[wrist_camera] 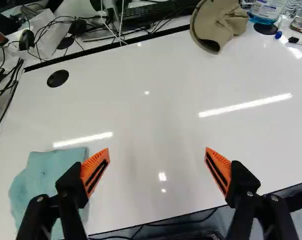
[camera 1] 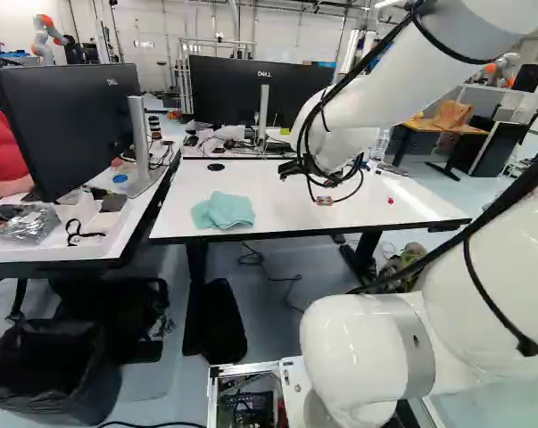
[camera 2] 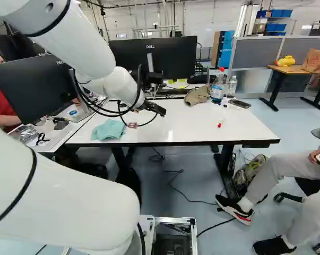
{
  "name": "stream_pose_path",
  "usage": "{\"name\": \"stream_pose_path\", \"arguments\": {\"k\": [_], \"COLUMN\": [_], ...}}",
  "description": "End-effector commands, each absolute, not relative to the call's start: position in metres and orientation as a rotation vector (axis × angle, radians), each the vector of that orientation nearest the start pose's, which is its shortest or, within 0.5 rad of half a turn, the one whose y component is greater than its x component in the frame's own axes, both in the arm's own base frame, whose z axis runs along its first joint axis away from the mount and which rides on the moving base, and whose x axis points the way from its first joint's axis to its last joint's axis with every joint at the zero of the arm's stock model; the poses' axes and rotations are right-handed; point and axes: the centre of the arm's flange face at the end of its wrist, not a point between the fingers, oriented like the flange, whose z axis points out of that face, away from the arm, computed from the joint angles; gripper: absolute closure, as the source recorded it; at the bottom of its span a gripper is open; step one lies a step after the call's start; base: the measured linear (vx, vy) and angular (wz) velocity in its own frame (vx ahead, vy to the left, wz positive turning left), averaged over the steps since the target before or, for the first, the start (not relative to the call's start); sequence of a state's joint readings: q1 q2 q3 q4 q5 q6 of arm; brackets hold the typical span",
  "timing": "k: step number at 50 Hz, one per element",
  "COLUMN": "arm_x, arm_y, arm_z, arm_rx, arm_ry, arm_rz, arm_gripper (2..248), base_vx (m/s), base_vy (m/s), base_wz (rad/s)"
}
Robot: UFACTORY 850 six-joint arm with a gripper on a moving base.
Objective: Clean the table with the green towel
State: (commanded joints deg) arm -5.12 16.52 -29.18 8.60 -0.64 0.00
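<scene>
Over the white table (camera 2: 189,127), the gripper (camera 2: 158,109) hangs from the arm, its fingers wide apart. In the wrist view the gripper (wrist_camera: 158,150) is open, with only bare tabletop showing between its orange pads. The green towel (camera 1: 223,210) lies crumpled near the table's front edge, towards its left end. In the wrist view the towel (wrist_camera: 43,177) is beside and partly behind one finger, which covers some of it; I cannot tell whether they touch.
A cap (camera 2: 197,95), a bottle (camera 2: 218,87) and small red items (camera 2: 219,125) are on the table. Monitors (camera 1: 68,125) stand beside and behind it. A black bin (camera 1: 45,370) is at the lower left. A seated person's legs (camera 2: 271,186) are close to the table's right end.
</scene>
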Motion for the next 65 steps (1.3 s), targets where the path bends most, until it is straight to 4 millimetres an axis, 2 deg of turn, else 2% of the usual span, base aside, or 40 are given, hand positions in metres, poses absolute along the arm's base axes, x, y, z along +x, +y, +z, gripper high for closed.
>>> {"name": "stream_pose_path", "arguments": {"k": [19,43,65], "arm_x": [0.363,0.362,0.359], "arm_y": [-0.059,-0.058,-0.054], "arm_z": [0.485,0.483,0.473], "arm_rx": [-2.871,-2.87,-2.862], "arm_ry": [0.449,0.445,0.418], "arm_rz": [-1.202,-1.209,-1.255], "arm_gripper": [3,3,3], "base_vx": [0.0,0.0,0.0], "base_vy": [0.0,0.0,0.0], "base_wz": [0.0,0.0,0.0]}}
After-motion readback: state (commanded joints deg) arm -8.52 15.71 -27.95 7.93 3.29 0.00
